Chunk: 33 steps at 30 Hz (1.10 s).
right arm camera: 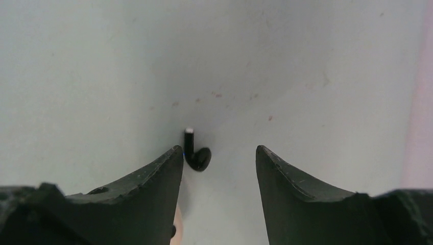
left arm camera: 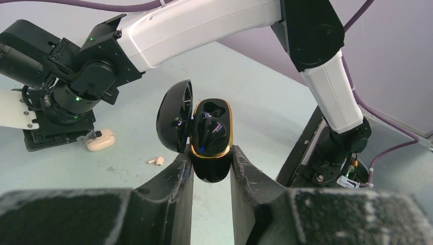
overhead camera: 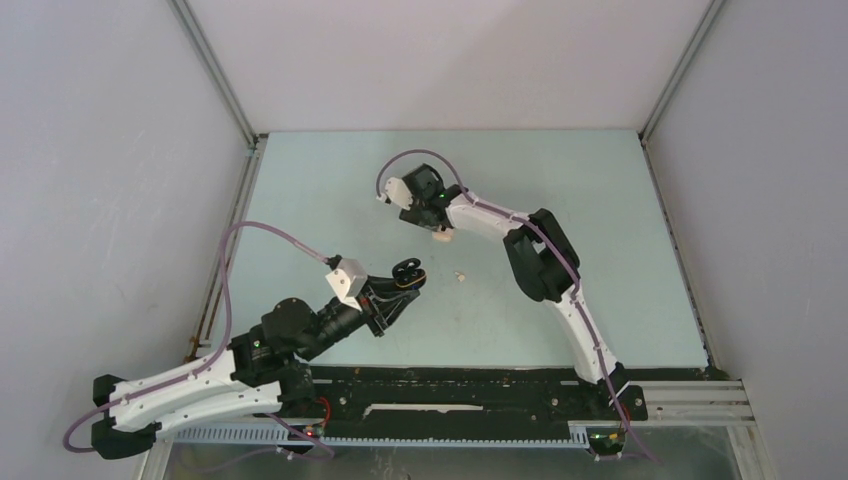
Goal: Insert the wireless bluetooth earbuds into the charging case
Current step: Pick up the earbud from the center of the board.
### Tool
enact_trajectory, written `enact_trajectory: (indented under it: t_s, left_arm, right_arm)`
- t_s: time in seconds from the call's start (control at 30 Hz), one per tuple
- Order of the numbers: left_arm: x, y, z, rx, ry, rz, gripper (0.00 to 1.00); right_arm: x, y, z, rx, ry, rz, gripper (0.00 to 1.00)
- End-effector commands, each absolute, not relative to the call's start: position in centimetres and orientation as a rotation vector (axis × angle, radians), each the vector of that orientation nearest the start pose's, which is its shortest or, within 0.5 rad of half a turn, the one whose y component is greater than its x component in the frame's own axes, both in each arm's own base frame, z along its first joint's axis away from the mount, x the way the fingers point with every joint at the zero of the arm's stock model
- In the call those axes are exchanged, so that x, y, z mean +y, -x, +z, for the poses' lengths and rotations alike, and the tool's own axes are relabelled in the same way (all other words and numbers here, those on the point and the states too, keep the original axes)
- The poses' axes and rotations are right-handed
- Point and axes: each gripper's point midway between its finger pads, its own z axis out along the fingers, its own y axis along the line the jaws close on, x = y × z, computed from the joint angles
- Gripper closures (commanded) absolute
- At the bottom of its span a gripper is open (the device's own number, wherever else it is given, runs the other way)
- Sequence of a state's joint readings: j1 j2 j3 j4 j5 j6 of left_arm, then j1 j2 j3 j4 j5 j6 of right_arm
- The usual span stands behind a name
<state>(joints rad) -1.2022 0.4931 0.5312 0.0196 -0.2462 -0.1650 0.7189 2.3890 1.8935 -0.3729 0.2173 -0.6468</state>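
Observation:
My left gripper [left arm camera: 212, 159] is shut on a glossy black charging case [left arm camera: 210, 135] with a gold rim. It holds the case above the table with the lid swung open to the left. One black earbud [left arm camera: 210, 130] sits inside it. The case also shows in the top view [overhead camera: 407, 270]. My right gripper [right arm camera: 219, 155] is open, low over the table. A black earbud [right arm camera: 197, 154] with a white-tipped stem lies between its fingertips, close to the left finger. A white earbud [left arm camera: 157, 161] lies loose on the table [overhead camera: 460, 275].
A beige-pink pebble-like case [left arm camera: 100, 140] lies on the table beside the right gripper, also seen from above [overhead camera: 442, 236]. The right arm [overhead camera: 540, 255] reaches across the middle of the pale green table [overhead camera: 600, 200]. Grey walls enclose three sides.

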Motion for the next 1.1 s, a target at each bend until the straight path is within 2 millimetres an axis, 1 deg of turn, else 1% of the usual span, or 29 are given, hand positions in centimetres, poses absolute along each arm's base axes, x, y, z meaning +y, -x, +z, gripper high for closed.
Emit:
enact_trajectory:
  t_s: [0.0, 0.1, 0.27, 0.3, 0.33, 0.4, 0.47, 0.57, 0.67, 0.77, 0.9, 0.93, 0.97, 1.07]
  left_arm:
    - [-25.1, -13.0, 29.4, 1.401, -0.603, -0.935, 1.0]
    - [-25.2, -13.0, 29.1, 1.403, -0.609, -0.933, 1.0]
    - [-25.2, -13.0, 28.7, 1.394, -0.607, -0.936, 1.0]
    - [-25.1, -13.0, 28.7, 1.391, -0.607, -0.937, 1.0]
    - [-25.1, -13.0, 28.6, 1.389, -0.61, -0.935, 1.0]
    - [-25.0, -13.0, 28.4, 1.39, -0.613, -0.928, 1.0]
    - [-24.9, -13.0, 28.3, 1.392, -0.618, -0.921, 1.0]
    - [-24.9, -13.0, 28.1, 1.392, -0.62, -0.921, 1.0]
    - [-25.0, -13.0, 28.0, 1.397, -0.625, -0.92, 1.0]
    - [-25.1, -13.0, 28.1, 1.404, -0.631, -0.919, 1.0]
    - [-25.4, -13.0, 28.0, 1.411, -0.634, -0.919, 1.0]
    - [-25.5, -13.1, 27.9, 1.412, -0.632, -0.921, 1.0]
    - [-25.5, -13.1, 27.9, 1.413, -0.63, -0.923, 1.0]
    - [-25.6, -13.1, 27.8, 1.415, -0.628, -0.925, 1.0]
  right_arm:
    - [30.2, -43.4, -1.1, 2.214, 1.512, -0.048, 0.43]
    - [29.8, -43.2, 0.0, 2.252, 1.461, 0.046, 0.46]
    - [29.3, -43.6, 1.4, 2.308, 1.375, 0.182, 0.47]
    - [29.7, -43.2, 1.6, 2.307, 1.382, 0.259, 0.47]
    - [29.8, -43.1, 2.0, 2.312, 1.385, 0.304, 0.48]
    - [30.4, -42.3, 3.2, 2.32, 1.37, 0.439, 0.48]
    - [30.7, -42.4, 4.6, 2.34, 1.264, 0.511, 0.48]
    - [31.3, -44.3, 6.9, 2.297, 1.052, 0.602, 0.46]
    - [32.0, -45.9, 7.8, 2.276, 0.936, 0.615, 0.45]
    - [32.7, -47.8, 7.9, 2.257, 0.844, 0.608, 0.44]
    - [33.7, -49.8, 7.2, 2.267, 0.768, 0.598, 0.41]
    - [34.0, -50.3, 7.1, 2.272, 0.758, 0.591, 0.4]
    - [34.3, -51.1, 7.4, 2.266, 0.746, 0.58, 0.4]
    - [34.7, -52.1, 6.7, 2.279, 0.737, 0.538, 0.42]
